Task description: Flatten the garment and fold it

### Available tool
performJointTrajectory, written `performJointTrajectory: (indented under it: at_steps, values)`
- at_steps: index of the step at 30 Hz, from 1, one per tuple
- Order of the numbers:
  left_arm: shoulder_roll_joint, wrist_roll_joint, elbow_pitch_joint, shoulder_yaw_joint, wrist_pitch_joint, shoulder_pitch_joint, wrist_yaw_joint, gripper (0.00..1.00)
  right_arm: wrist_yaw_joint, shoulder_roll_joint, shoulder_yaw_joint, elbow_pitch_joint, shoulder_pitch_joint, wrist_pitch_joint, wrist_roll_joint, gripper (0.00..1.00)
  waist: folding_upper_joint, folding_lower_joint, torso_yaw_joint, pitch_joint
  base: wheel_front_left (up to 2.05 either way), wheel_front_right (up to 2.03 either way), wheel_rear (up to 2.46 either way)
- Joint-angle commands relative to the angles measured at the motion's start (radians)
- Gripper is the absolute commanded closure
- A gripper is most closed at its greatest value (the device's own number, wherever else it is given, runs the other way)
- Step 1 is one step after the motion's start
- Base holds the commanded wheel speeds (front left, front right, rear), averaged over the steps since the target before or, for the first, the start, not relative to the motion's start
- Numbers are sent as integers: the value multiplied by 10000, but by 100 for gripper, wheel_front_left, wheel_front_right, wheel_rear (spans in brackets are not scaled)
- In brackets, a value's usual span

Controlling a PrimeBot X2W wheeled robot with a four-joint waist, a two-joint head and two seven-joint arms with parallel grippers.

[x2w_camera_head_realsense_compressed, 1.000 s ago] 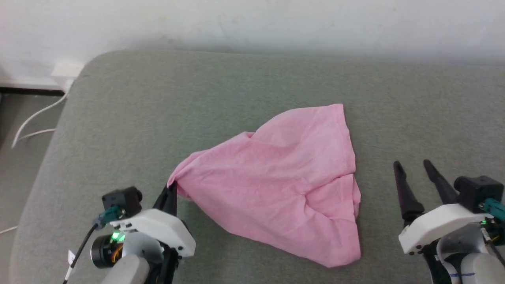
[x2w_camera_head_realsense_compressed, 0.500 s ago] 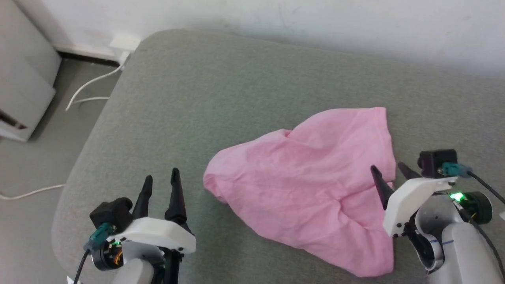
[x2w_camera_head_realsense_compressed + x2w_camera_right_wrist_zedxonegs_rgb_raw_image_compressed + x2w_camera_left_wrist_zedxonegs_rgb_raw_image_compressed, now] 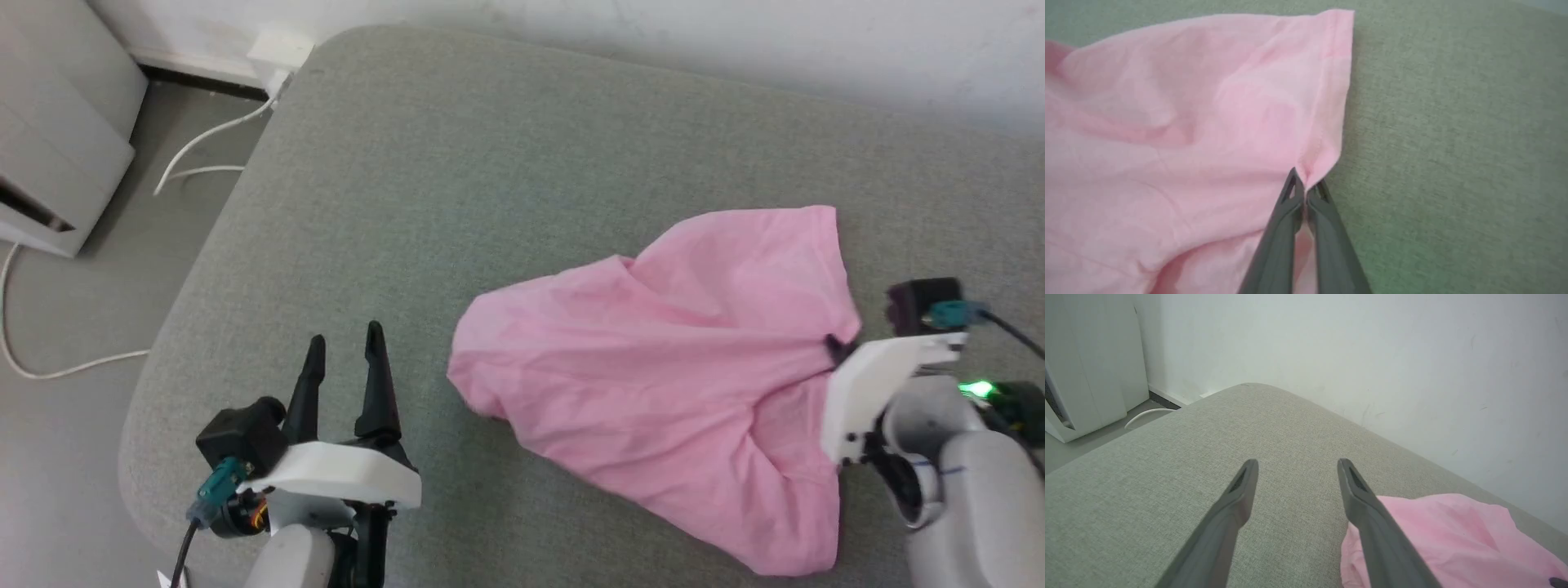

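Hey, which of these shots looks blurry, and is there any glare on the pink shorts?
Right wrist view: the garment looks soft and smeared, with no glare. Left wrist view: the left gripper shows slightly blurred fingers. Head view: sharpest, flat soft light, faint shadows.

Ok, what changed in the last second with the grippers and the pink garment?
The left gripper let go of the left corner of the garment, opened and drew back beside it. The right gripper moved in and shut on its hemmed right edge. The garment stays crumpled on the grey cushion; the head camera turned, not the cloth.
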Motion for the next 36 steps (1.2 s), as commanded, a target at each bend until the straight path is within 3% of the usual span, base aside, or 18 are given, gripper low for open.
performJointTrajectory:
  at_steps: [1, 7, 10, 13, 20, 21, 22, 30, 36]
  values:
    - [-101, 182, 128, 114, -48, 75, -171, 0, -13, -43, -412, -395, 301, -180, -66, 100, 0, -2, -174, -207, 0, 0, 0]
    - [-182, 369, 403, 231, -48, 178, -411, 0, -13, -43, -1740, -1866, 1758, 176, -64, 100, 0, -2, -505, -552, 0, 0, 0]
    - [-203, 467, 523, 323, -48, 244, -529, 0, -13, -43, -3268, -2629, 2649, 156, -144, 100, 0, -2, -924, -700, 0, 0, 0]
    - [-204, 514, 682, 279, -48, 255, -618, 0, -13, -43, -4061, -2346, 2966, 208, -222, 100, 0, -2, -1208, -826, 0, 0, 0]
    - [-202, 514, 882, 64, 15, 141, -792, 0, -13, -43, -4531, -1524, 3098, 397, 53, 100, 0, -2, -1657, -1071, 0, 0, 0]
    - [-205, 518, 903, -17, 73, 90, -838, 0, -13, -43, -4453, -1515, 3076, 187, 130, 56, 0, -2, -1724, -1108, 0, 0, 0]
    - [-207, 556, 929, -128, 147, 11, -885, 0, -13, -43, -4363, -1521, 3067, -89, 223, 0, 0, -2, -1797, -1145, 0, 0, 0]
    - [-254, 1081, 1599, -1459, 1523, -1723, -1415, 0, -13, -43, -2788, -2272, 3067, -2645, 325, 0, 0, -2, -2532, -998, 0, 0, 0]
    - [-284, 1323, 2998, -2587, 3629, -3500, -2100, 0, -13, -43, -1581, -2782, 2835, -3457, 481, 0, 0, -2, -3308, -542, 0, 0, 0]
